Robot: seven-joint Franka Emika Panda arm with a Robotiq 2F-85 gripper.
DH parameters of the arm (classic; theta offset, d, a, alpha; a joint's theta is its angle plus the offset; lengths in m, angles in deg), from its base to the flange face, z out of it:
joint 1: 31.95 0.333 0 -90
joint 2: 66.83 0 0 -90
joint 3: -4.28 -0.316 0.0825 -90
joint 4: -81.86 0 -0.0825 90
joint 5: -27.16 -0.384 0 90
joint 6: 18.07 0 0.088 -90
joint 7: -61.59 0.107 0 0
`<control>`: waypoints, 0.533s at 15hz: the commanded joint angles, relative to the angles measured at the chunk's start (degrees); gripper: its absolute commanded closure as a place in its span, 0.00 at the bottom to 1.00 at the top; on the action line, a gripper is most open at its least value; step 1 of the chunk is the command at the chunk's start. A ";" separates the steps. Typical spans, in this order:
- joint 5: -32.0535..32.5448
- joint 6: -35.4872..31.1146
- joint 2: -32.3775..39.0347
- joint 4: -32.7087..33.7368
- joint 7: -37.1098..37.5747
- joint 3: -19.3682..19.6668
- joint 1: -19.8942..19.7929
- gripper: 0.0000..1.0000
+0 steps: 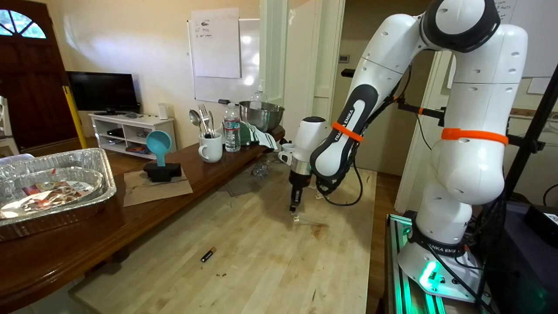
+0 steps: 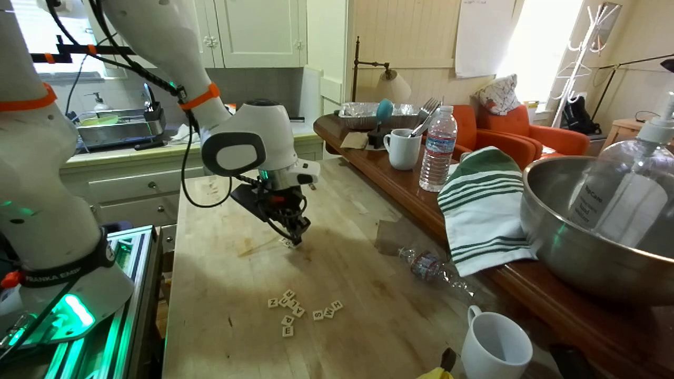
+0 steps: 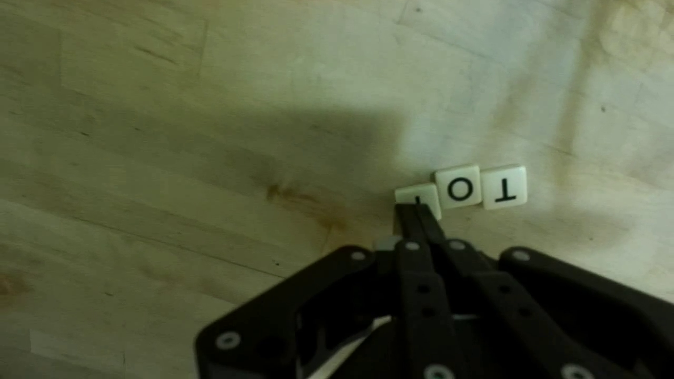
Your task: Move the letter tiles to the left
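Observation:
In the wrist view three pale letter tiles form a short row: an O tile (image 3: 458, 187), a T tile (image 3: 504, 187) and a tile (image 3: 419, 194) partly hidden by my fingertips. A pale piece (image 3: 387, 242) shows beside my left finger, mostly hidden; I cannot tell if it is a tile. My gripper (image 3: 413, 208) is shut, its fingertips together over the hidden tile, with nothing seen between them. In both exterior views the gripper (image 1: 293, 209) (image 2: 296, 242) points down at these tiles (image 1: 296, 217) (image 2: 287, 242). Several more loose tiles (image 2: 293, 305) lie apart from it on the tabletop.
A battery (image 1: 208, 254) lies on the light wood table. A crumpled bottle (image 2: 429, 266) and a white mug (image 2: 495, 345) stand or lie along the dark raised ledge (image 1: 144, 213). The ledge carries a foil tray (image 1: 107, 174), a water bottle (image 1: 232, 131) and a steel bowl (image 2: 595, 252).

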 commanded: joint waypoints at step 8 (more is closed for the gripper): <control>-1.55 5.67 -4.39 -0.46 -2.29 -1.10 -0.28 1.00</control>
